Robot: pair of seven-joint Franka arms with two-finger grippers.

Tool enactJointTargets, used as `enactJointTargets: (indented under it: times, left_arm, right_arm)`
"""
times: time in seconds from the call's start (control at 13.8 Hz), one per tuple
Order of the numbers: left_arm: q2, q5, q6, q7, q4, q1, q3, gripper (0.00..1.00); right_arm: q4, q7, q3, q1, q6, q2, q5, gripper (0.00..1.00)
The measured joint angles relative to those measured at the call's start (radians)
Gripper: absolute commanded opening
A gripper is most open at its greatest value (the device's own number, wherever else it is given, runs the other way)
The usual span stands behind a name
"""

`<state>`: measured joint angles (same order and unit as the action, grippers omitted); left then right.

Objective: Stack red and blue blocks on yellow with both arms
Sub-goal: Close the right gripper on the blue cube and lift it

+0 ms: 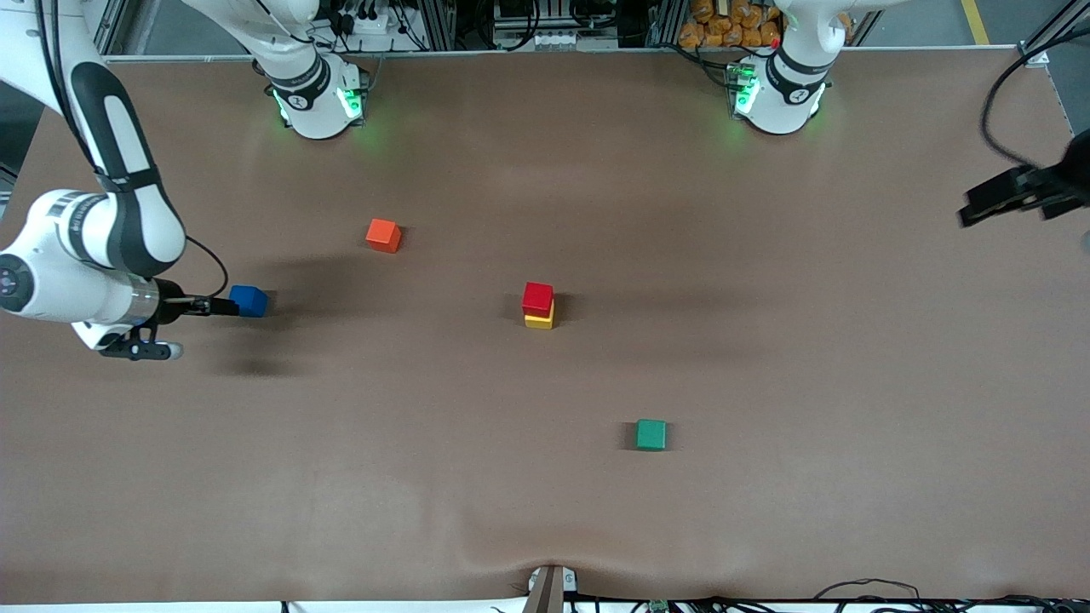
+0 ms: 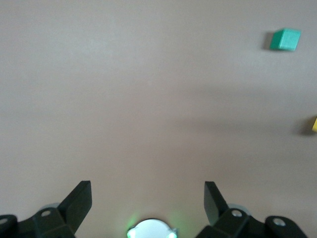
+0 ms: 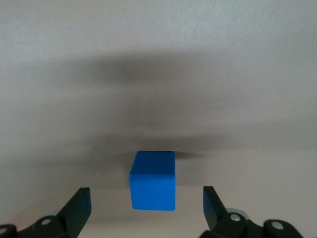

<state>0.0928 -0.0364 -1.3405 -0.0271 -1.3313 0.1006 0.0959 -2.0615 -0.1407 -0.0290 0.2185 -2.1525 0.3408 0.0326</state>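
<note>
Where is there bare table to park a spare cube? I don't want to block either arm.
The wide strip nearer the camera than the green cube is bare. So is the stretch between the red-on-yellow stack and the left gripper, which waits open. It is crowded around the blue cube, where the open right gripper reaches, with the orange cube nearby.

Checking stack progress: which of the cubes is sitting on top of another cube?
The red cube: it rests on the yellow cube mid-table. The blue cube, orange cube and green cube each sit alone on the table.
</note>
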Motion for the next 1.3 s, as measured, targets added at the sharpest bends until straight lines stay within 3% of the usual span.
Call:
enactJointTargets:
  times: [0.36, 0.65, 0.72, 0.8, 0.94, 1.09, 1.16, 1.3]
  left_arm:
    - [-0.11, 0.0, -0.001, 0.014, -0.12, 0.005, 0.019, 1.0]
    - [-0.138, 0.002, -0.031, -0.062, -0.144, 0.005, 0.04, 1.0]
    - [-0.138, 0.002, -0.046, -0.093, -0.152, 0.005, 0.053, 1.0]
    - [-0.138, 0.002, -0.06, -0.118, -0.164, 0.004, 0.067, 1.0]
    - [-0.138, 0.002, -0.075, -0.136, -0.186, 0.004, 0.082, 1.0]
    - [-0.138, 0.002, -0.077, -0.136, -0.196, 0.006, 0.082, 1.0]
    - [-0.138, 0.002, -0.077, -0.136, -0.197, 0.006, 0.082, 1.0]
    - [-0.14, 0.002, -0.077, -0.136, -0.2, 0.006, 0.082, 1.0]
  right_arm:
    - [-0.09, 0.0, -0.003, 0.0, -0.113, 0.002, 0.0, 1.0]
    - [-0.126, 0.0, -0.003, 0.0, -0.162, 0.01, 0.0, 1.0]
    - [-0.133, 0.0, -0.003, 0.0, -0.168, 0.012, 0.0, 0.95]
    - [-0.136, -0.001, -0.002, 0.0, -0.17, 0.014, 0.0, 0.82]
    - [-0.138, -0.008, -0.001, 0.0, -0.171, 0.018, 0.0, 0.4]
    - [-0.138, -0.009, -0.001, 0.0, -0.172, 0.021, 0.0, 0.05]
    - [-0.137, -0.009, -0.001, 0.0, -0.172, 0.022, 0.0, 0.0]
    - [-0.137, -0.01, 0.0, 0.001, -0.172, 0.022, 0.001, 0.0]
